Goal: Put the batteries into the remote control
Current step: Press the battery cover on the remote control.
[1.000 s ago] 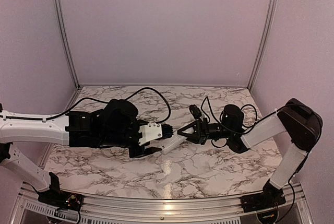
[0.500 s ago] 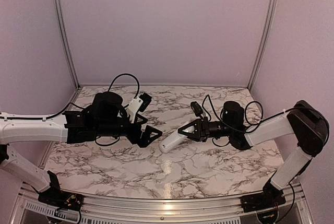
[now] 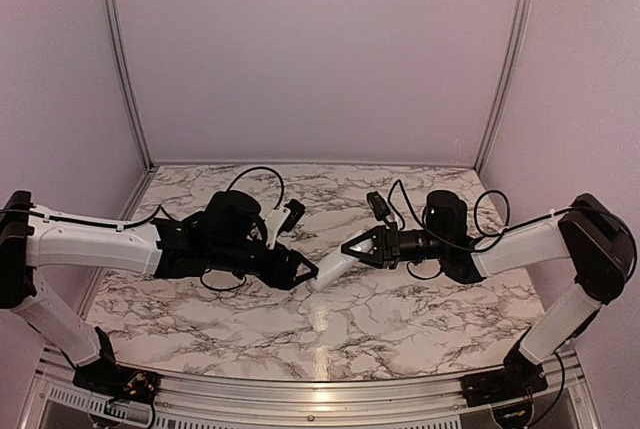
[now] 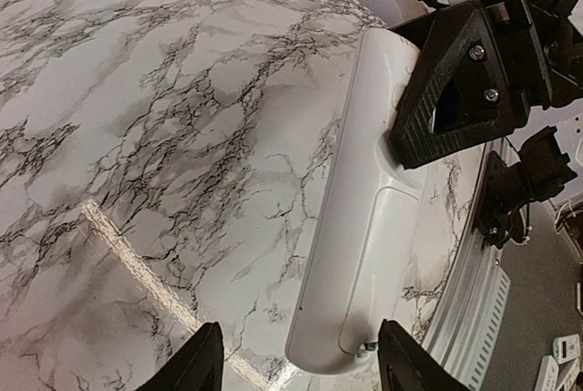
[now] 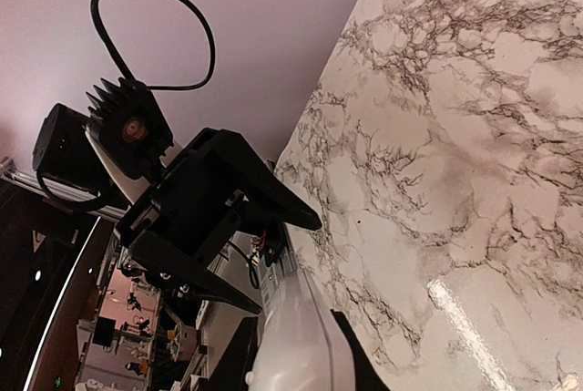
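The remote control is a slim white bar held tilted well above the marble top, its smooth back and closed cover panel facing the left wrist camera. My right gripper is shut on its far half, with the black fingers clamped across the body. My left gripper is open, and its fingertips straddle the remote's near end without touching it. In the right wrist view the remote runs out from my right gripper toward the left gripper's fingers. The batteries are out of view.
Black cables loop over the tabletop behind both wrists. The marble tabletop ends in a metal rail at the near edge. Walls with metal corner posts close in the back and sides.
The left gripper drew back from the remote, opened wide, then swung in again to its near end with jaws somewhat narrower. The right gripper kept hold and shifted slightly.
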You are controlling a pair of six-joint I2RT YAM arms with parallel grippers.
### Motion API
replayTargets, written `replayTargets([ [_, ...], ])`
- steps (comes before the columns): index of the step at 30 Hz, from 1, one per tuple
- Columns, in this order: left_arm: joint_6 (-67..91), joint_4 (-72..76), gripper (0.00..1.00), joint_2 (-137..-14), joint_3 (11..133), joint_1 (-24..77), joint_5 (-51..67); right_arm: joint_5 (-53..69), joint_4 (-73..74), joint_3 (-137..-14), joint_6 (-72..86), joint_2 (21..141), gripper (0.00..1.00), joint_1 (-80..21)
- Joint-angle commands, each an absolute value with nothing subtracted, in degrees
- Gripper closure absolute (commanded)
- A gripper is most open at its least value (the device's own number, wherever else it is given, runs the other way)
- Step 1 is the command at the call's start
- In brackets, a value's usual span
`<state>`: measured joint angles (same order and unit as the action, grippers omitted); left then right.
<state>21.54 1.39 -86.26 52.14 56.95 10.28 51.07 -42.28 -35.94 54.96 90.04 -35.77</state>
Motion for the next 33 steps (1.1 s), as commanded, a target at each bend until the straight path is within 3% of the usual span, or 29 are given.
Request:
replayTargets([
  [1, 21.78, 0.98, 0.43, -87.13, 54.40, 56.95, 10.18, 50.82, -42.11, -38.49, 54.34, 88.59, 1.00, -35.58],
  [24, 14.19, -8.45, 0.52, -86.38, 53.84, 57.04, 4.84, 52.81, -47.60, -36.81, 59.24, 88.49, 1.00, -34.12],
  [26, 12.72, -8.56, 0.47, -84.65, 54.01, 57.04, 4.09, 52.17, -45.16, -37.03, 57.41, 88.46, 1.00, -34.10],
  [33, 4.70, -8.48, 0.11, -82.68, 56.07, 59.11, 4.96, 50.78, -40.22, -38.25, 54.07, 88.87, 1.00, -34.34],
])
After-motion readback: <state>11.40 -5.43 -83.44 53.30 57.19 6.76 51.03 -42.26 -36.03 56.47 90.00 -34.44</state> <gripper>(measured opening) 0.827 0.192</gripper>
